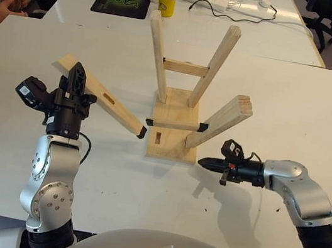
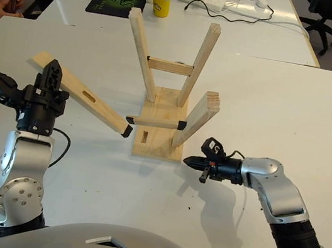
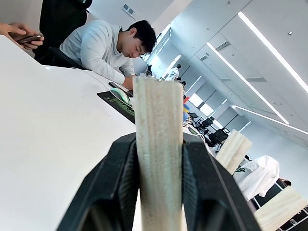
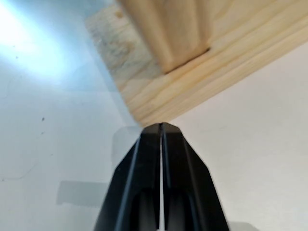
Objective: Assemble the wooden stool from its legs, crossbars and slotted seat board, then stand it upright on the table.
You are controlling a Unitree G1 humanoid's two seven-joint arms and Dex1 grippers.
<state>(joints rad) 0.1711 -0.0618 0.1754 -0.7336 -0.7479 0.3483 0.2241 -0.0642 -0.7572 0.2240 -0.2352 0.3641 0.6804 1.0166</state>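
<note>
The left gripper's (image 1: 76, 76) jaws clamp a loose pale wooden leg (image 1: 110, 104), which slants toward the rectangular slotted seat board (image 1: 172, 145) lying flat on the white table (image 1: 290, 106). The right gripper's (image 1: 203, 162) jaws are pressed together, just beside the board's near corner.

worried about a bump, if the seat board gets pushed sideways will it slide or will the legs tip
The seat board lies flat on the smooth table, so it would probably slide rather than tip. The near right leg leans in its slot and looks loose; it may topple. The two far legs, joined by a crossbar, seem steadier.
</note>
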